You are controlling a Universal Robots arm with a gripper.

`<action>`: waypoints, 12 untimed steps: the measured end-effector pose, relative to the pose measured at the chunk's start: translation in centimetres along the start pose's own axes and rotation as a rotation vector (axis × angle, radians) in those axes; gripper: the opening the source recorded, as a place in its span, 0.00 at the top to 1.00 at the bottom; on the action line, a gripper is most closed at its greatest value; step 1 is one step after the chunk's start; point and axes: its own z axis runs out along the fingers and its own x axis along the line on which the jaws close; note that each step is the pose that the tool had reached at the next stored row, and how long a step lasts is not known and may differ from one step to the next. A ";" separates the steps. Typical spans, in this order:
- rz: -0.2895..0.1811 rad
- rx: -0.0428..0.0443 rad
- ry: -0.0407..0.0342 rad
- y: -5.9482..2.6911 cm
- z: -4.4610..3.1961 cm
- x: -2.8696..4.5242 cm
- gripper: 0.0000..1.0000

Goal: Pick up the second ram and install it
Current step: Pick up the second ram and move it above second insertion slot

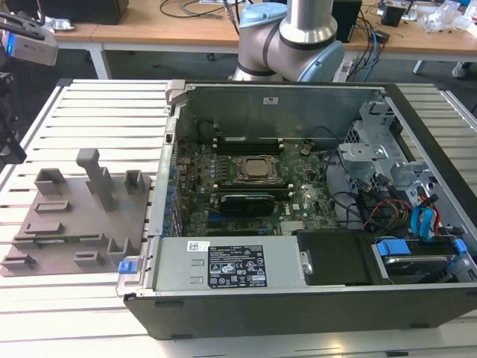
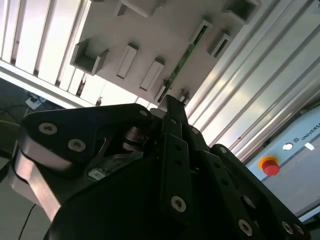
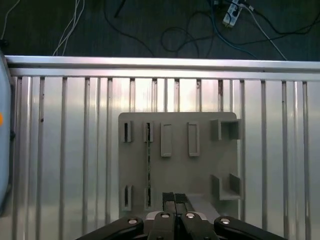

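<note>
Item one, at the exterior view's left: a flat grey plastic tray (image 1: 74,222) with upright blocks and slot holders, lying on the slatted aluminium table (image 1: 97,112). Item two, the second ram (image 3: 148,165), a long, thin green circuit-board stick: I see it standing on edge in the tray, carried between a pair of slot holders, and it shows as a green strip (image 2: 184,59) in the second wrist view. Item three, the black gripper (image 3: 175,196): it hovers over the tray's edge, its fingers pressed together with nothing between them, apart from the ram and to one side of its line. Item four, middle to the exterior view's right: an open black computer case (image 1: 298,309) lying on its side, with a green motherboard bearing a square metal CPU socket (image 1: 257,170), a black card with a dark heatsink (image 1: 242,203) just beside it, and a silver power-supply box (image 1: 223,266) along the near wall. Item five, behind the case: the grey arm base (image 1: 298,37).
</note>
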 end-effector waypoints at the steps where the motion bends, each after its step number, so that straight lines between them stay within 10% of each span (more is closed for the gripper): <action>1: -0.009 -0.0002 0.0004 0.00 0.00 0.00 0.90; 6: -0.075 -0.0021 0.0022 0.00 0.00 -0.01 0.90; 8: -0.041 -0.0001 -0.0136 0.00 0.15 -0.01 0.90; 12: 0.009 0.0017 -0.0150 -0.01 0.27 0.01 0.90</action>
